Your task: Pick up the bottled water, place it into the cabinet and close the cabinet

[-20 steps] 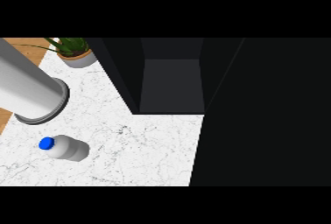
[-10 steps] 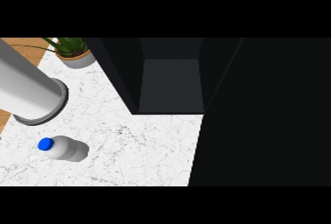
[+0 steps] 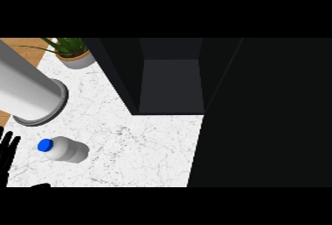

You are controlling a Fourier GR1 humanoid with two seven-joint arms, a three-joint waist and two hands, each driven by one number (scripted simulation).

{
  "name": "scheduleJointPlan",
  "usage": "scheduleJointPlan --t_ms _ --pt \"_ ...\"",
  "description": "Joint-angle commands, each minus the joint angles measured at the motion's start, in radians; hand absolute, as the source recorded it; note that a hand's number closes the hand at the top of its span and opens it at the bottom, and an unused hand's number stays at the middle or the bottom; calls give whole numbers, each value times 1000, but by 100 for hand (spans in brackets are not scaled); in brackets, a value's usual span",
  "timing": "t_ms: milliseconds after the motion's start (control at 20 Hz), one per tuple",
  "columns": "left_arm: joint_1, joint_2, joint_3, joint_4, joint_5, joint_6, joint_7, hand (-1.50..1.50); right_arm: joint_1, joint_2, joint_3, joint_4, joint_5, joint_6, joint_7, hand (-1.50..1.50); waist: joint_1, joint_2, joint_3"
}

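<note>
Bottled water [image 3: 63, 150] stands free on bench [image 3: 142, 149]; our left hand [image 3: 8, 151], fingers spread, holds nothing; cabinet [image 3: 170, 83] open.

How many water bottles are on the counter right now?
1. The water bottle stands on the white counter near its left edge, blue cap up, left of the open cabinet. Others may be out of view.

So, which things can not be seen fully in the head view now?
- Left hand: only black fingers show; the view's left and bottom edges cut off the rest.
- Right hand: not in view.
- Cabinet: open, but the dark interior hides what is deep inside; the top edge cuts it.
- Potted plant: top cut off by the edge.
- Bottled water: label too small to read.
- Grey cylinder: left edge cuts it.
</note>
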Motion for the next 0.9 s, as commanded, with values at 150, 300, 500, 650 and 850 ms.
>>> scheduleJointPlan --t_ms 150,300,500,650,850 --pt "-30 -12 -7 199 -44 -15 -101 -150 -20 -23 7 -150 75 -30 103 -150 1 0 0" --pt "-94 27 27 393 -60 -38 -215 -150 48 -36 77 -97 116 -38 8 -150 -6 -1 0" --pt "-145 58 28 504 -73 -57 -280 -150 25 -57 35 -130 90 -45 48 -150 -3 0 0" --pt "-168 86 47 645 -72 -101 -382 -150 11 -62 63 -150 113 -58 82 -150 -4 0 -1" --pt "-214 24 6 741 -141 -23 -483 -150 -41 -35 130 -111 173 -98 100 -150 -4 -1 -2"
